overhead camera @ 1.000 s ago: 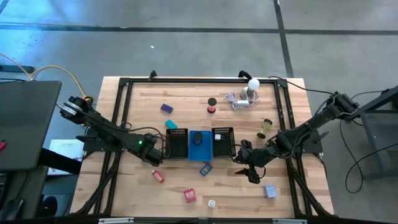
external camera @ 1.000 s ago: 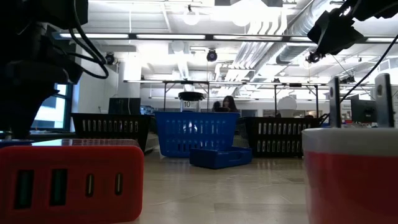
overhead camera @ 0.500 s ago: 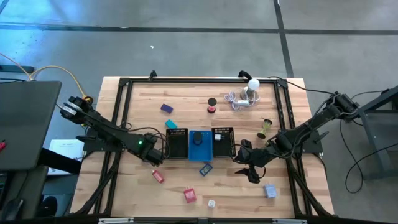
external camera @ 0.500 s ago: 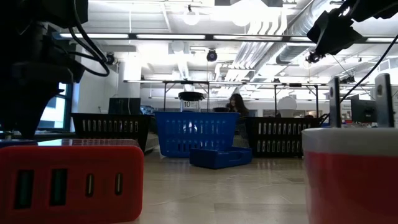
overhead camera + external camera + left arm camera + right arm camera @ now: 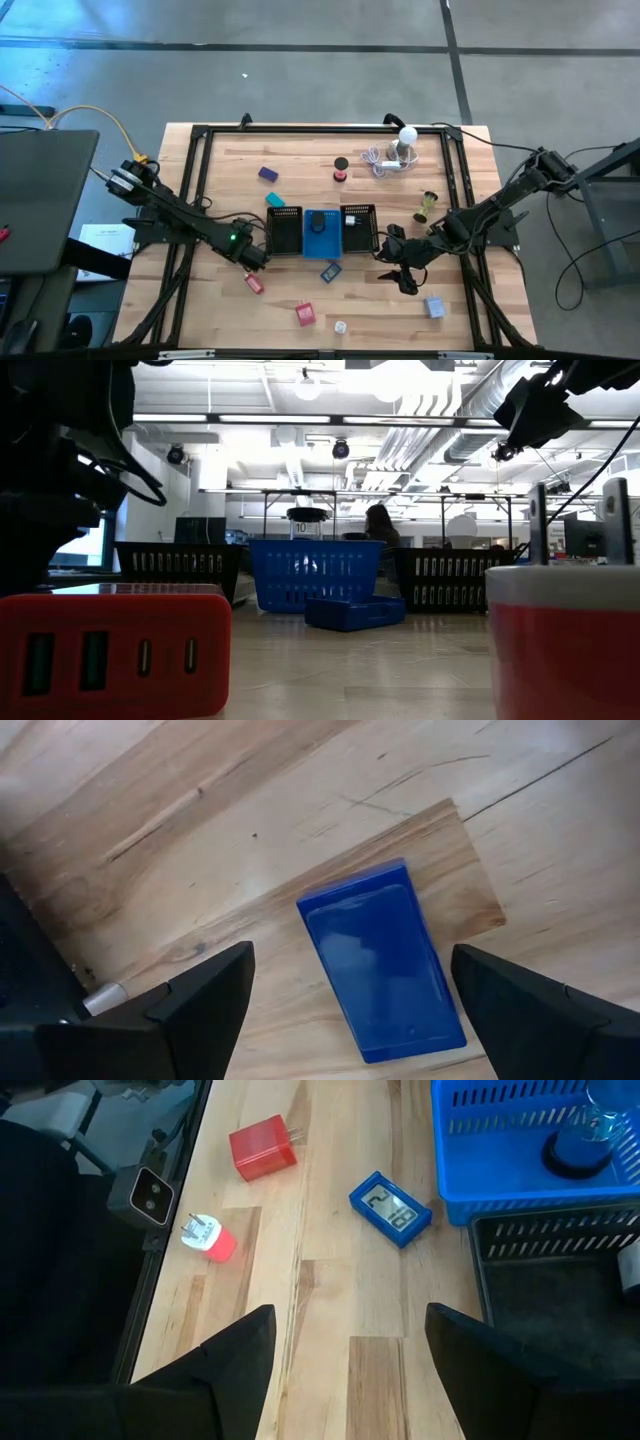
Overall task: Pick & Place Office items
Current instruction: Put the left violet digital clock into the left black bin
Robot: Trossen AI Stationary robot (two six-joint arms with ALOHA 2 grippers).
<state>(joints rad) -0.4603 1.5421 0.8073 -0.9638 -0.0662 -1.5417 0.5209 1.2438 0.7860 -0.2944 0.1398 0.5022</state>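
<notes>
We've got the left gripper (image 5: 345,1010) spread wide over a plain blue block (image 5: 384,960) on the table (image 5: 560,840), no label readable. Right gripper (image 5: 345,1345) also open, near the blue clock (image 5: 391,1207) showing digits, maybe "2".

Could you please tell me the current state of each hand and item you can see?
Left hand: open, over a small block, not gripping.
Small block: flat on the table, untouched.
Right hand: open, empty, above the table.
Blue tray: holds one dark round item.
Blue clock: face up, digits showing.
Red charger: on the table, prongs out.
</notes>
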